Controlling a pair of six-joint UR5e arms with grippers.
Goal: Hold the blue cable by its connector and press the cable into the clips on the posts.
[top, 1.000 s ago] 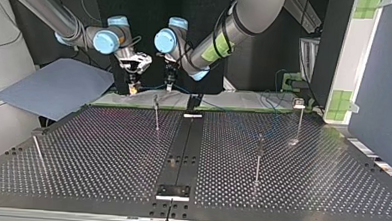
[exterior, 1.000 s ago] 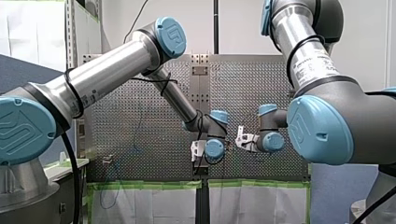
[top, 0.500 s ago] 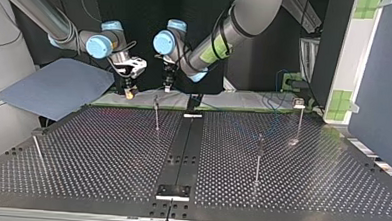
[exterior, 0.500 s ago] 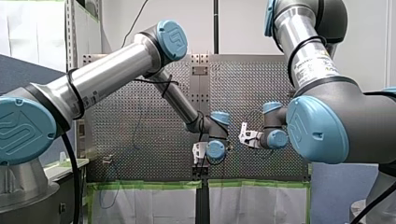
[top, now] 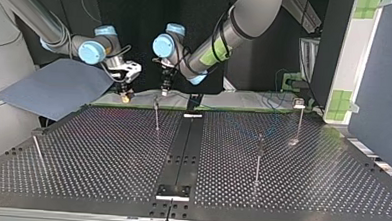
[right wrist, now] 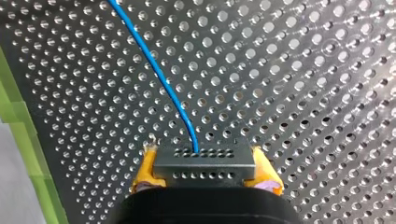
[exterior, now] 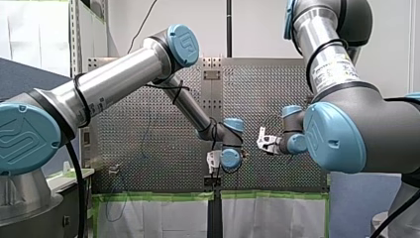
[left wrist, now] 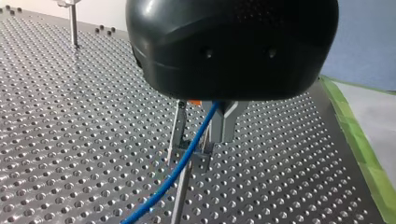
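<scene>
A: Reading across the top view from its left, what is there?

B: First a bare post point(top: 38, 151) near the table point(top: 107, 151) edge, with nothing on it. Then my right gripper point(top: 126, 96), its yellow pads point(right wrist: 145, 169) clamped on the black connector point(right wrist: 204, 164). The blue cable point(left wrist: 173, 173) leads out ahead of it over the holes

A: And next along?

B: A second post point(top: 156, 116), and just beside its top my left gripper point(top: 164, 90). Its metal fingers point(left wrist: 224, 128) stand a little apart with the cable running between them, not pinched as far as I can see. Further right, a middle post point(top: 258, 161) and a corner post point(top: 299, 120) stand well apart from both arms

A: So which step is this?

B: I judge it is a later clip point(top: 155, 97). The cable crosses right at it, though I cannot tell whether it is seated

A: What does the next move call for?

B: Probably the connector end held taut while my left arm presses the cable straight down into that clip. With slack or sideways drift it could slip past
</scene>
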